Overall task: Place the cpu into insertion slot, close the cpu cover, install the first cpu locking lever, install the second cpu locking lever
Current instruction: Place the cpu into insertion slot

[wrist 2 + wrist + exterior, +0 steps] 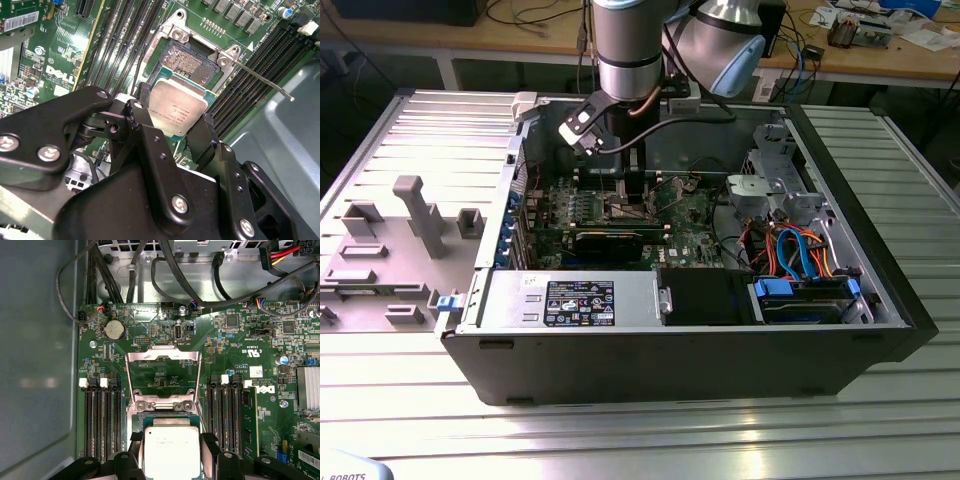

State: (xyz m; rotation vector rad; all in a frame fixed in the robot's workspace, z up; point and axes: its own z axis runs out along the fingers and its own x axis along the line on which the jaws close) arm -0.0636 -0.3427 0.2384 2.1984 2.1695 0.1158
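Fingers (pixel 137 114) of gripper (pixel 170 125) sit closest in second wrist view, w/ cpu (pixel 177 107) pinched between them, just over near edge of insertion slot (pixel 192 62). It's not seated; can't tell if it touches. Further right, a locking lever (pixel 262 79) sticks out unlatched. In first wrist view cpu cover (pixel 163 356) stands swung up. My read: step 1 underway; seating, cover & both levers left. Fingers closed to chip width, clamping two opposite edges.

Ribbed metal tabletop (pixel 620 430) carries the open black computer case (pixel 670 365), a grey panel (pixel 440 140) lying flat right beside it.
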